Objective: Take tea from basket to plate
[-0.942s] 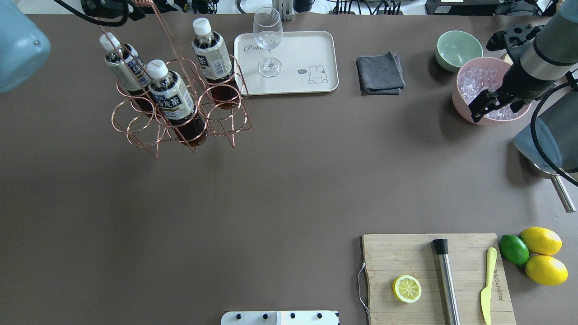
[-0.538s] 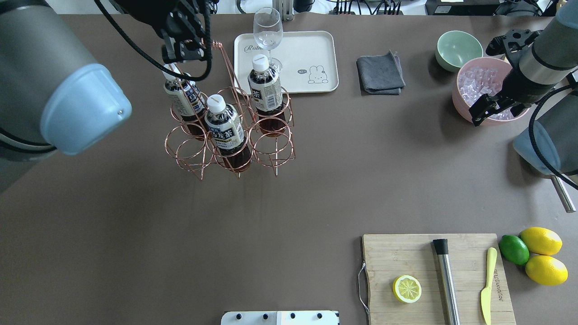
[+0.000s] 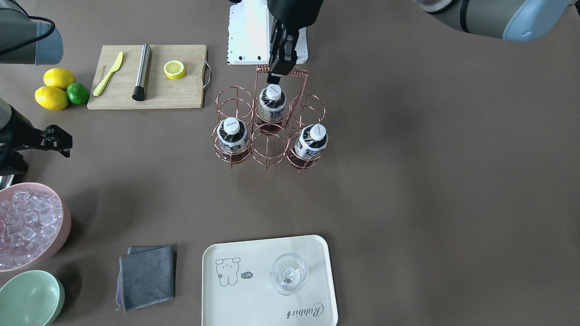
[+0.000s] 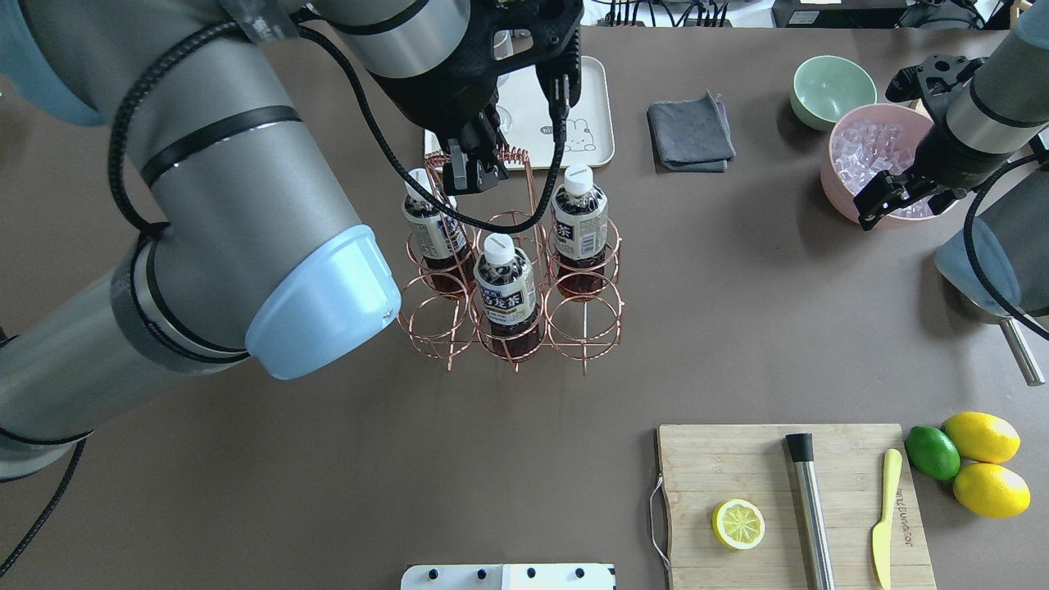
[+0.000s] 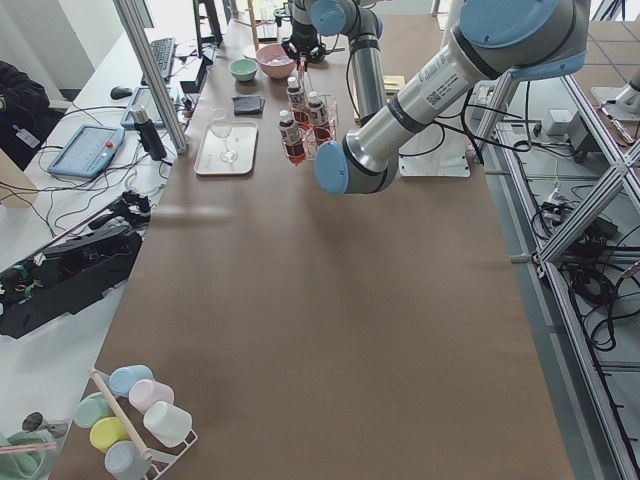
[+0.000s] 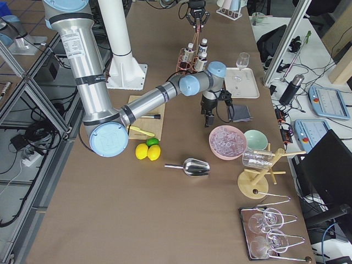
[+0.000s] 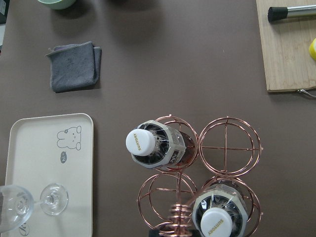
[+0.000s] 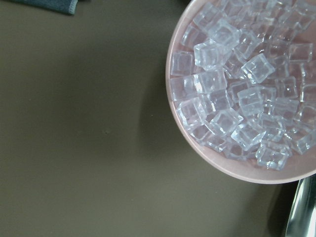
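Note:
My left gripper (image 4: 474, 170) is shut on the coiled wire handle of the rose-gold basket (image 4: 574, 328) and holds it mid-table, in front of the plate. I cannot tell if the basket touches the table. Three tea bottles stand upright in its cells: one at the left (image 4: 429, 229), one in the middle (image 4: 506, 287), one at the right (image 4: 580, 220). The cream plate (image 4: 590, 90) lies behind, partly hidden by my arm, and carries a wine glass (image 3: 288, 274). The left wrist view shows the plate (image 7: 44, 148) and two bottle caps below. My right gripper (image 4: 881, 201) is open and empty over the pink bowl's edge.
A pink bowl of ice cubes (image 4: 869, 152) and a mint-green bowl (image 4: 832, 86) stand at the far right. A grey cloth (image 4: 690, 131) lies right of the plate. A cutting board (image 4: 737, 467) with lemon half, muddler and knife sits near right, with lemons and a lime (image 4: 933, 452) beside it.
My left arm has carried the basket with its three bottles to the right and nearer, from the far left corner to in front of the plate. The right gripper has barely moved.

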`<state>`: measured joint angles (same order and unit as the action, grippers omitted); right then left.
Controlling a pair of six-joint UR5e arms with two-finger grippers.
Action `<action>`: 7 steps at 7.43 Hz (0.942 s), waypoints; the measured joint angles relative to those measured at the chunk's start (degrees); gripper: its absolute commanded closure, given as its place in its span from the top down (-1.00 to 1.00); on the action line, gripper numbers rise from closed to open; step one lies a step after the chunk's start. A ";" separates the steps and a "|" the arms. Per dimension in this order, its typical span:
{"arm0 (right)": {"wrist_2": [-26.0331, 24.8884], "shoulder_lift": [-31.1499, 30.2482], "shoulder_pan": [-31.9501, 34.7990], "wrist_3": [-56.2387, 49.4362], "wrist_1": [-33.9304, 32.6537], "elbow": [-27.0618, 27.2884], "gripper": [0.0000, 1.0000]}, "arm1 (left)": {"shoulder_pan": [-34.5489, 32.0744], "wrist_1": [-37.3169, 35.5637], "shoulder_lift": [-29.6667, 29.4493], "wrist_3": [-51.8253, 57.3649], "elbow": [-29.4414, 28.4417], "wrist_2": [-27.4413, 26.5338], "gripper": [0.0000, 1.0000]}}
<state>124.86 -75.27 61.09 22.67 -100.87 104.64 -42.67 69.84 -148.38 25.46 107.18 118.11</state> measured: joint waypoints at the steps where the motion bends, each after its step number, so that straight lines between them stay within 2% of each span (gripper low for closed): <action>1: 2.69 -0.44 0.19 0.51 -0.04 -0.04 0.99 | 1.29 0.12 -0.73 -0.33 -1.05 -0.97 -1.00; 3: 11.11 0.54 1.59 10.20 -0.01 -0.66 0.99 | 3.30 0.20 -1.62 -1.74 -2.34 -1.85 -1.00; 7: 26.15 11.49 2.71 21.84 -0.03 -8.84 0.99 | 4.92 1.35 -0.80 -3.46 -2.98 -3.56 -1.00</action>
<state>151.01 -63.78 63.81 44.51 -100.90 95.80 -37.74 71.19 -149.18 22.00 104.21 114.55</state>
